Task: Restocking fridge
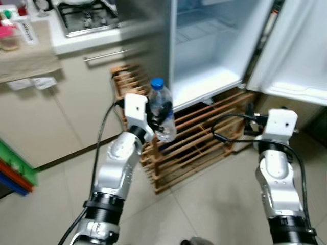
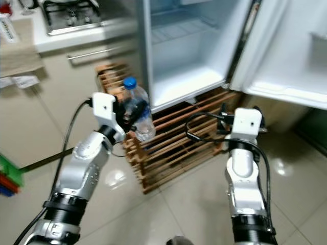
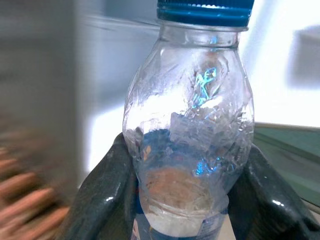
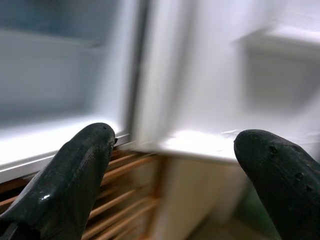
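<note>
A clear plastic water bottle (image 1: 161, 112) with a blue cap stands upright in my left gripper (image 1: 156, 121), which is shut on its lower body. In the left wrist view the bottle (image 3: 192, 135) sits between both black fingers (image 3: 107, 195). It hangs in front of the open fridge (image 1: 207, 51), just left of the bare white lower compartment. My right gripper (image 1: 249, 121) is open and holds nothing, near the bottom corner of the fridge door (image 1: 296, 51). Its two fingers (image 4: 75, 170) stand wide apart in the right wrist view.
A slatted wooden pallet (image 1: 189, 143) carries the fridge and juts out toward me. A counter with a gas hob (image 1: 87, 18) and cabinet drawers stands at the left. Coloured items (image 1: 18, 173) lie at the far left on the tiled floor (image 1: 204, 209).
</note>
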Motion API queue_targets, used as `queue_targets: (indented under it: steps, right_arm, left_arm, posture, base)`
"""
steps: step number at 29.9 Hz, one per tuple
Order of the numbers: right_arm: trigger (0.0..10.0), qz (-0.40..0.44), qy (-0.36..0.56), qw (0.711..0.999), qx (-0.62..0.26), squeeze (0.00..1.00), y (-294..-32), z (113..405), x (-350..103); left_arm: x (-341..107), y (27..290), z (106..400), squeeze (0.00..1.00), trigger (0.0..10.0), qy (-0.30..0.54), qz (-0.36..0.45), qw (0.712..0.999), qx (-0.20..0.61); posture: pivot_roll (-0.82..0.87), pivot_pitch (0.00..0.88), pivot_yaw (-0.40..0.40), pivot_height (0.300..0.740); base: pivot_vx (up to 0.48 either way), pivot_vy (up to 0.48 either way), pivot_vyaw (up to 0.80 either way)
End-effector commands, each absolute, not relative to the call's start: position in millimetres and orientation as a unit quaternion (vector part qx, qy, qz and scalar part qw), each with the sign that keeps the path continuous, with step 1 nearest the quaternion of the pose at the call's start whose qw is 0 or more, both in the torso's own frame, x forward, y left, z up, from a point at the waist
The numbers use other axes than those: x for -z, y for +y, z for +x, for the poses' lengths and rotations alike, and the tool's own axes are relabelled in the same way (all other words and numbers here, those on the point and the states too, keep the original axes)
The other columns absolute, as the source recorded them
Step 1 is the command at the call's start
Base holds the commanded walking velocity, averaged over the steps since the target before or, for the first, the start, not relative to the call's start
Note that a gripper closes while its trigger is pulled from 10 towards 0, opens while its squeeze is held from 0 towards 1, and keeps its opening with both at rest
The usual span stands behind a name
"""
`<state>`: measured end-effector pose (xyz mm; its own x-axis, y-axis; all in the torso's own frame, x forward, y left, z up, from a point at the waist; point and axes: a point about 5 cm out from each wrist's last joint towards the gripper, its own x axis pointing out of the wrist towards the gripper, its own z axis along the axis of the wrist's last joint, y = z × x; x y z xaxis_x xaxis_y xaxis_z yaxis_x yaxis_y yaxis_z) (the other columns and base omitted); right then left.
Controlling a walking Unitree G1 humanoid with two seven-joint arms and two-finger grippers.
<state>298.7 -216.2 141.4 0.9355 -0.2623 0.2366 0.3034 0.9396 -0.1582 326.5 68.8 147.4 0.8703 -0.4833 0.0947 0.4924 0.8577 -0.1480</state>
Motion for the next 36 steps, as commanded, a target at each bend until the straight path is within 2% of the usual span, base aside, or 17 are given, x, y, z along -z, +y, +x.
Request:
queue_targets:
  steps: [1,9,14,23,28,36]
  right_arm:
    - [10.0,-0.093,-0.117,0.979,0.142,0.0,-211,299,-144]
    - [10.0,-0.108,-0.113,0.976,0.153,0.0,-219,298,-146]
    - [10.0,-0.099,-0.11,0.974,0.173,0.0,-232,290,-142]
    - [10.0,-0.099,-0.085,0.976,0.175,0.0,-237,282,-128]
    - [10.0,-0.098,-0.083,0.974,0.186,0.0,-241,279,-128]
    - [10.0,-0.113,-0.092,0.968,0.206,0.0,-255,272,-136]
  left_arm:
    - [-160,65,330,0.0,10.0,-0.056,-0.078,0.96,0.264]
    - [-166,54,340,0.0,10.0,-0.055,-0.073,0.959,0.266]
    - [-165,63,348,0.0,10.0,-0.053,-0.106,0.965,0.233]
    - [-161,70,349,0.0,10.0,-0.051,-0.098,0.97,0.217]
    - [-155,76,352,0.0,10.0,-0.032,-0.12,0.973,0.194]
    - [-151,82,355,0.0,10.0,-0.018,-0.114,0.98,0.164]
  posture:
    - [-0.17,0.0,0.086,0.74]
    - [-0.2,0.0,0.098,0.74]
    - [-0.2,0.0,0.093,0.74]
    - [-0.2,0.0,0.1,0.74]
    - [-0.2,0.0,0.103,0.74]
    - [-0.2,0.0,0.1,0.74]
  base:
    - [0.0,-0.454,-0.64]
    - [0.0,-0.454,-0.58]
    - [0.0,0.0,0.0]
    - [0.435,0.055,0.0]
    - [0.43,0.0,0.0]
    - [0.096,0.072,0.56]
